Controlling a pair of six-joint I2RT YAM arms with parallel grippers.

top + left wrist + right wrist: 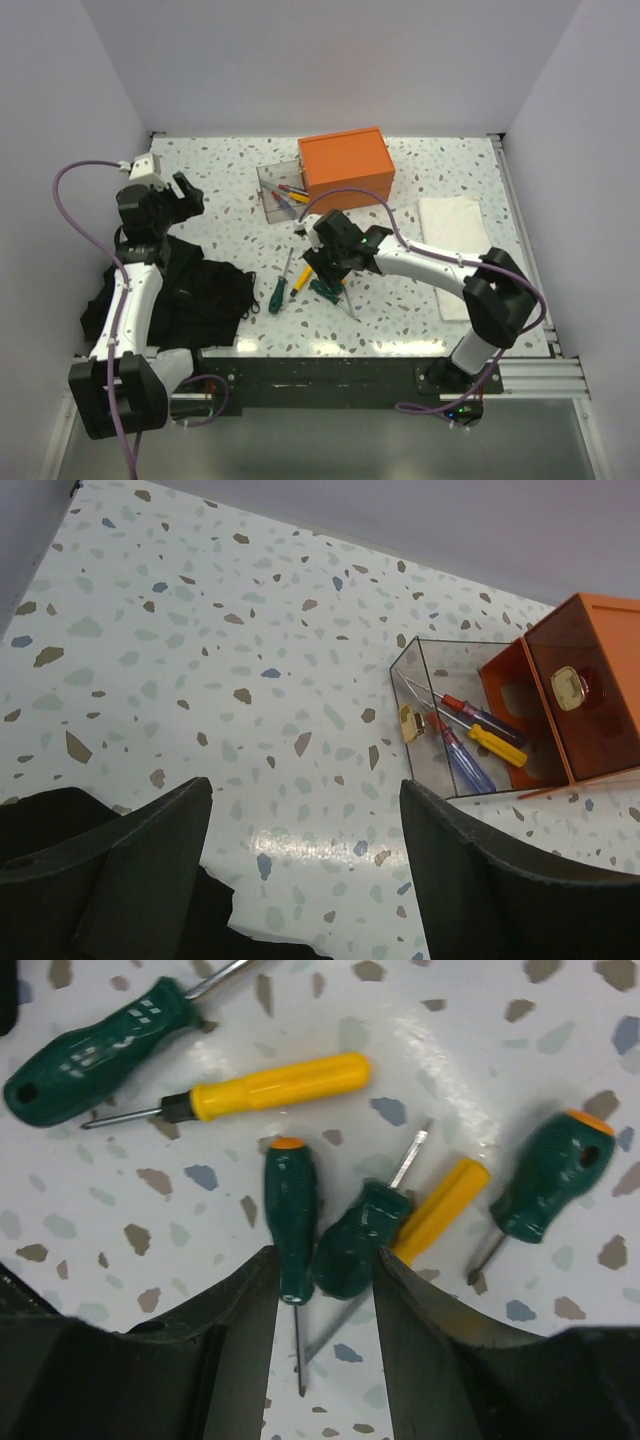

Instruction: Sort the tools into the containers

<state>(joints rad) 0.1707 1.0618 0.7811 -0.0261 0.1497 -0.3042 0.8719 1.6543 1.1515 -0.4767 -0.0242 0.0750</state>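
My right gripper (327, 1255) is down at the table (220, 170) over a cluster of screwdrivers (325, 268). Its jaws are partly closed on two handles side by side: a thin green screwdriver (290, 1210) against the left finger and a stubby green one (355, 1240) against the right. The stubby one lies over a yellow screwdriver (440, 1210). My left gripper (305, 790) is open and empty over bare table at the far left (188, 195). The clear bin (420, 675) holds red-and-blue (465, 762) and yellow (497, 745) screwdrivers and touches the orange box (345, 160).
More loose tools lie near my right gripper: a large green screwdriver (95, 1045), a long yellow one (280, 1085) and a stubby green one (550, 1185). A black cloth (190, 295) lies by the left arm. A white towel (450, 215) lies at the right.
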